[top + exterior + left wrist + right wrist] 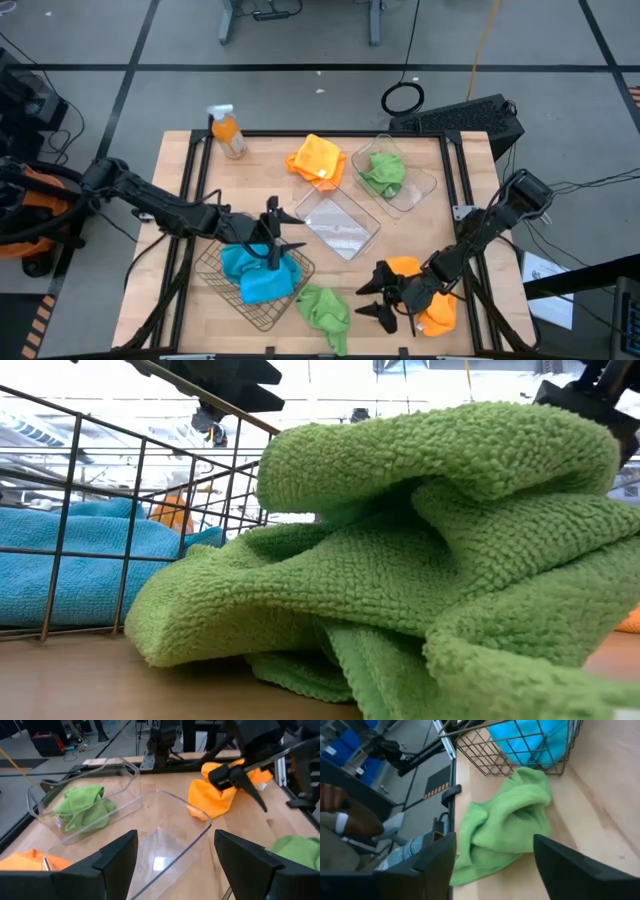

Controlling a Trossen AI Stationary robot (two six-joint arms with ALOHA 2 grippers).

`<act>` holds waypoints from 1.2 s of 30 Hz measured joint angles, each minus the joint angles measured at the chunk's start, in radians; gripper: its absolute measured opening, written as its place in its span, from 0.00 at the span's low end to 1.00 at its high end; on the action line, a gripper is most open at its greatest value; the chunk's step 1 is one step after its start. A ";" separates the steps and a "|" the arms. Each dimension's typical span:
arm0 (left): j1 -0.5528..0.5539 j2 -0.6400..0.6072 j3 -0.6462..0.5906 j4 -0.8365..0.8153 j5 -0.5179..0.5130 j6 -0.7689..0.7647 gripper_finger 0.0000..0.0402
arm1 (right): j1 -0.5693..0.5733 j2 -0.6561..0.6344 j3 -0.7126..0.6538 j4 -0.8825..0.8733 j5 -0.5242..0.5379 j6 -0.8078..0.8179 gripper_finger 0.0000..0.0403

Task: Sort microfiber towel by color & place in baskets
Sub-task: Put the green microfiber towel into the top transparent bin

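Observation:
My left gripper [277,232] [175,851] hangs open over the dark wire basket [213,268], where blue towels [255,273] [535,737] lie. My right gripper [372,305] [495,855] is open and points at a loose green towel [325,312] [505,830] [420,560], which lies crumpled on the table by the basket's near corner. It stays short of touching that towel. One orange towel [437,315] [215,795] lies under the right arm. Another orange towel [318,160] lies near the far edge. A second green towel [385,172] [82,807] sits in the far clear tub [425,185].
An empty clear tub [340,225] [165,845] lies mid-table, slanted, between basket and far tub. An orange spray bottle [228,132] stands at the far left corner. A person's hand [350,822] shows beyond the table's near edge. Bare wood lies right of the loose green towel.

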State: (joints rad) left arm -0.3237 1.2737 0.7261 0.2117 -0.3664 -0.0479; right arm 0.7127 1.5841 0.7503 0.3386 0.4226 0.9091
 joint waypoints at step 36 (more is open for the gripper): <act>-0.040 0.139 0.000 0.132 0.000 -0.053 0.67 | -0.047 0.475 0.366 -0.144 -0.003 0.192 0.68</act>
State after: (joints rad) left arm -0.3633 1.4127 0.7261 0.3442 -0.3664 -0.1008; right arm 0.6660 2.0593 1.1160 0.1942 0.4200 1.1014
